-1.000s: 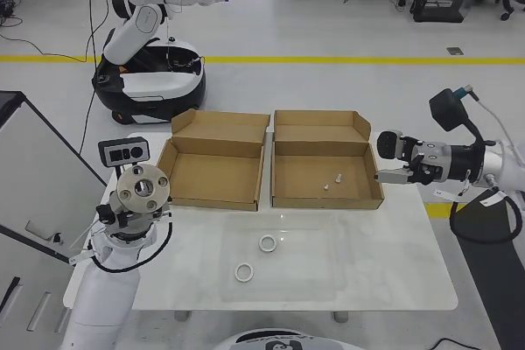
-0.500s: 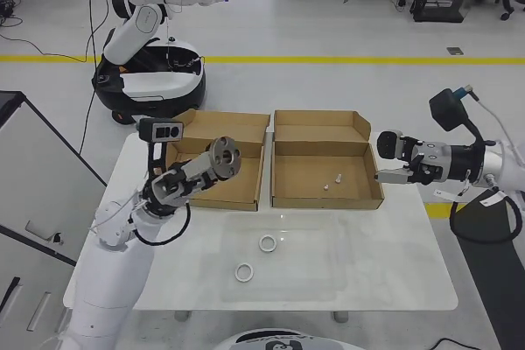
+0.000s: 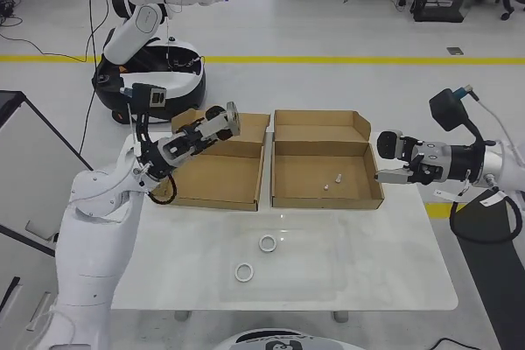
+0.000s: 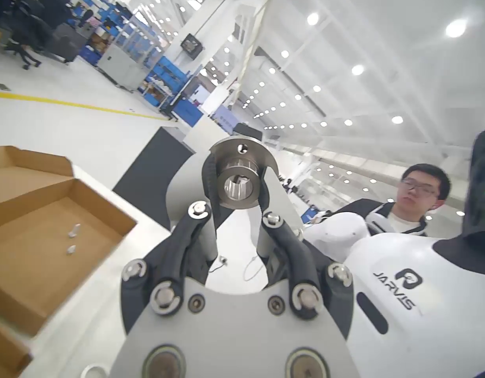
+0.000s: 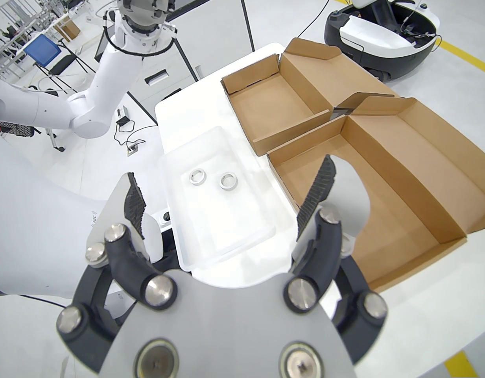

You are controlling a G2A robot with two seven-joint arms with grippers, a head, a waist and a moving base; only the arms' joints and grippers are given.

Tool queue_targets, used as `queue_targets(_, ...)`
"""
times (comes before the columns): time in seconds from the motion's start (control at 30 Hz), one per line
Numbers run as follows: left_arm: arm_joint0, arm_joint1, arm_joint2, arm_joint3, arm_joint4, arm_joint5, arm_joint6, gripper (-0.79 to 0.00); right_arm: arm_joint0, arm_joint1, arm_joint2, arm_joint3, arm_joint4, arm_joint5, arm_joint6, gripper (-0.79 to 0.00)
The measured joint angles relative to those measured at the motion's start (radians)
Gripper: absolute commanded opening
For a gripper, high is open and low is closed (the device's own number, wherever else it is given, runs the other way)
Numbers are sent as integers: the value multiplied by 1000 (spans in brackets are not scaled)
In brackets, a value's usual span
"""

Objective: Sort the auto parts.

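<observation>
L gripper (image 3: pixel 217 123) raised by the left box (image 3: pixel 214 179), jaws clamped on a flanged hub (image 4: pixel 239 146) (metal, holes in flange). R gripper (image 5: pixel 229 178) beside desk's (image 3: pixel 376 262) right edge, jaws wide.

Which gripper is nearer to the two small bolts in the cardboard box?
Right. The right gripper hangs just outside that box's wall, beside the bolts; the left gripper, shut on a metal flange, is raised near the other box.
</observation>
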Motion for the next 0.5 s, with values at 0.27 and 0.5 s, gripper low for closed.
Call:
queue_targets(0.27,-39,21,-9,24,251,28,-54,-785,0,0,0,0,0,0,0,0)
queue_targets(0.5,-34,36,10,18,458,60,-83,-785,0,0,0,0,0,0,0,0)
